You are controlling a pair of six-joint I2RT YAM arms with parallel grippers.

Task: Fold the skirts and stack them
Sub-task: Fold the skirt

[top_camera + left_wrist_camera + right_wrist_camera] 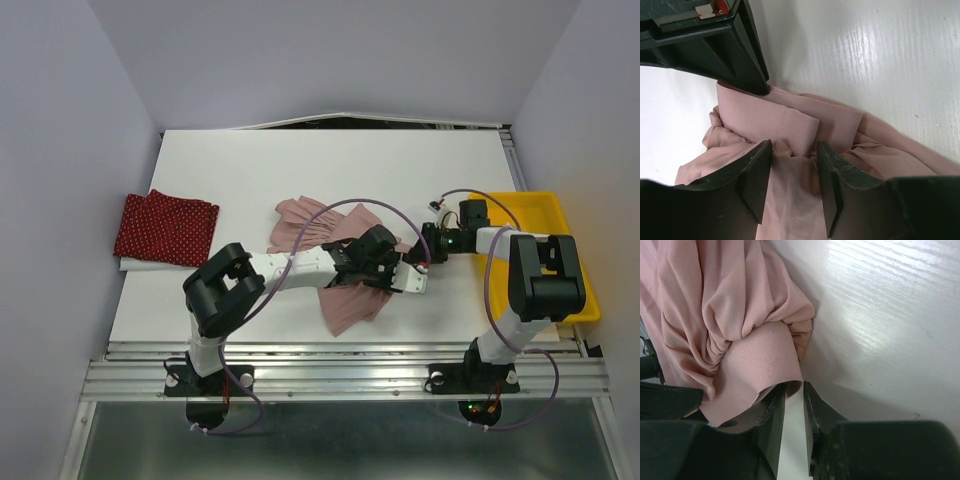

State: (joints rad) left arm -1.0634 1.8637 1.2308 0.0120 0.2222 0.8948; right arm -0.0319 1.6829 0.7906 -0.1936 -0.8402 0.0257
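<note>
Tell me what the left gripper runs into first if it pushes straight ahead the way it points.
The pink skirt: its folded waistband lies right ahead of the left gripper, whose open jaws straddle the cloth and are probably touching it.

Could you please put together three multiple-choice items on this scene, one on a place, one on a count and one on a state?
1. Where on the table does the red polka-dot skirt lie?
A) at its left edge
B) in the middle
C) at its right edge

2. How many skirts are in view?
A) one
B) two
C) three

3. How does the pink skirt lie?
A) folded square
B) rumpled and unfolded
C) rolled into a tube

Answers:
1 A, the top view shows it by the left wall.
2 B, only the red one and the pink one show.
3 B, its cloth lies in uneven bunches mid-table.
</note>
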